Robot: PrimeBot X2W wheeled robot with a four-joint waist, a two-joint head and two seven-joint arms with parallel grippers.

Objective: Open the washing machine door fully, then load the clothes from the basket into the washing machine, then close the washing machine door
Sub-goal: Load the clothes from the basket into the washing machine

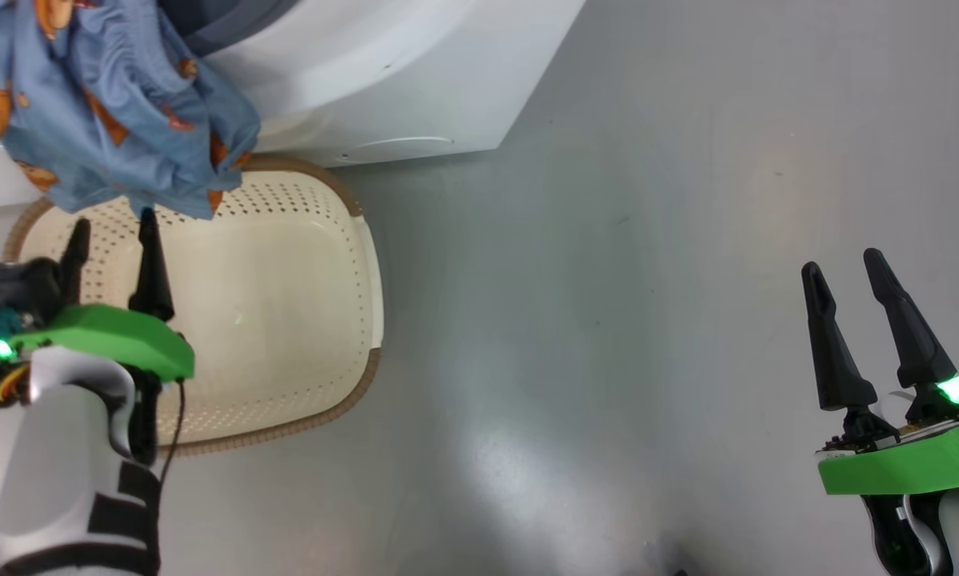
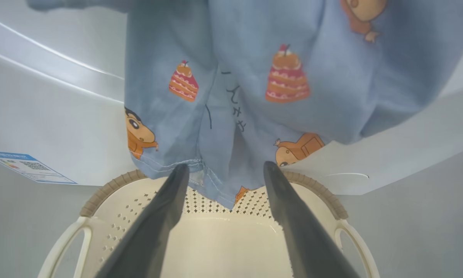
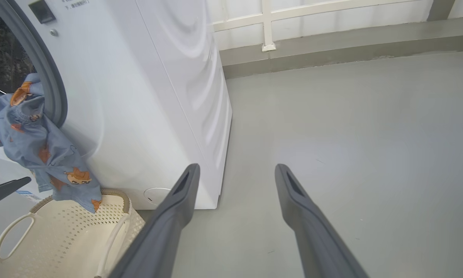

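Just beyond the left hand (image 1: 114, 221) hang the clothes (image 1: 119, 104).

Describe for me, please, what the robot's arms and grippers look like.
The left gripper and right gripper each have two long, tapering black fingers on a bright green mount with a glowing green light. The left forearm is pale with black bands; a thin dark cable and orange wires run by its wrist.

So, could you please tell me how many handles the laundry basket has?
2. One handle loops off the laundry basket's left end in the left wrist view, the other off its right end; none looks hidden.
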